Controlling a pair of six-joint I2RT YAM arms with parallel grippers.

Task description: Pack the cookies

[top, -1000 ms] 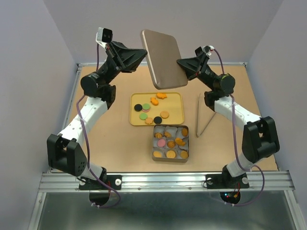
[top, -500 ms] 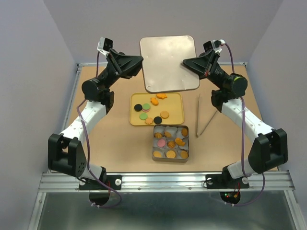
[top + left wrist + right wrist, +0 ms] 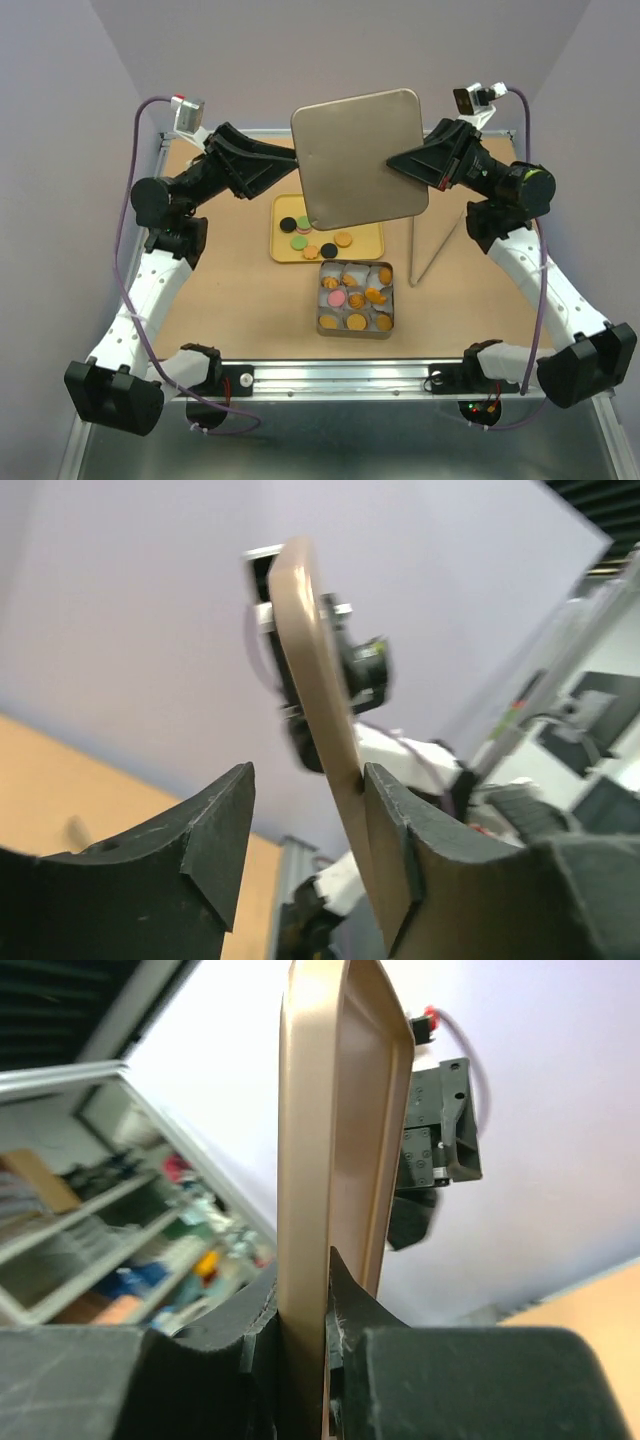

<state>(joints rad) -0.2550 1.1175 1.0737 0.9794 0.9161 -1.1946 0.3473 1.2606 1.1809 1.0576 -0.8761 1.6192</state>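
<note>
Partly cookies (image 3: 354,321) fill tin (image 3: 355,334); tray (image 3: 372,246) holds others.

It looks like a robotics lab: a table (image 3: 230,300) boxed by plain walls (image 3: 70,90), an aluminium rail (image 3: 340,378), cluttered shelves (image 3: 60,1250) and monitors (image 3: 585,715) outside

Items I log from the feeds:
1. Lid (image 3: 358,160): flat metal, rounded rectangle, champagne-tan. It is up in the air and tilted, broad face toward the overhead camera, hiding the far part of item 2.
2. Yellow tray (image 3: 368,245): shallow, flat on the table (image 3: 250,300), mid-board.
3. Tin (image 3: 354,334): rectangular metal, open, just nearer than the tray; I cannot tell if they touch. It is lined with white paper cups (image 3: 357,272).
4. Tongs (image 3: 414,240): thin, V-shaped, lying right of the tray, apart from it.
</note>
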